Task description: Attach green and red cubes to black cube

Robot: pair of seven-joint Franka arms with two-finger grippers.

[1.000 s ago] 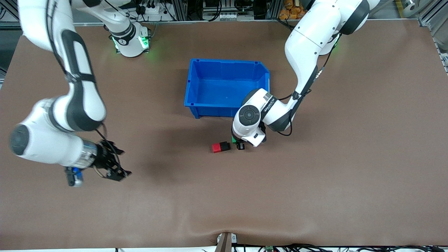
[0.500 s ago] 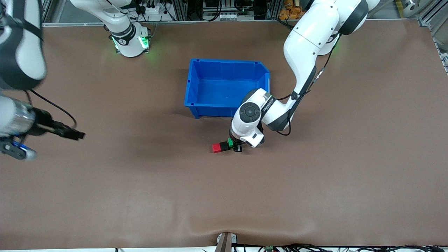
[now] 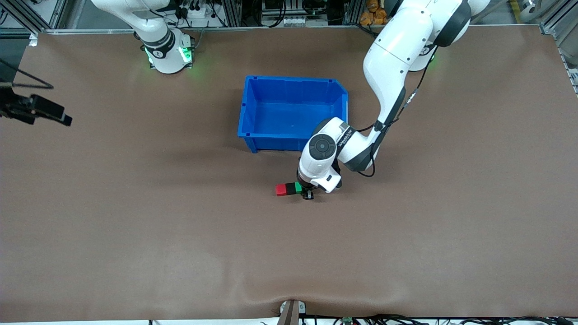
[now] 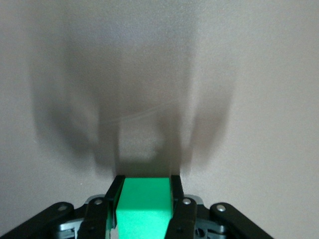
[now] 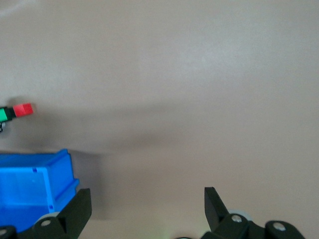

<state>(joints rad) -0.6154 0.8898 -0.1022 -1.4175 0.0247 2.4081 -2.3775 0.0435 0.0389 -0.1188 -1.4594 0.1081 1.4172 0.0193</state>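
A red cube (image 3: pixel 281 190), a black cube (image 3: pixel 290 188) and a green cube (image 3: pixel 297 186) form one tight row on the brown table, nearer the front camera than the blue bin (image 3: pixel 289 135). My left gripper (image 3: pixel 306 191) is shut on the green cube (image 4: pixel 144 206), one finger on each side of it; from the left wrist the green cube hides the black one. My right gripper (image 3: pixel 65 119) hangs open and empty over the table's edge at the right arm's end. Its wrist view shows the red cube (image 5: pixel 23 109) and green cube (image 5: pixel 5 114) far off.
The blue bin (image 5: pixel 35 181) has nothing in it and stands mid-table, close to the left arm's wrist. Both arm bases stand along the edge farthest from the front camera. A cable clamp (image 3: pixel 291 311) sits at the near edge.
The right arm swung away from mid-table to the right arm's end of the table. The left gripper brought the green cube against the black one, closing the gap.
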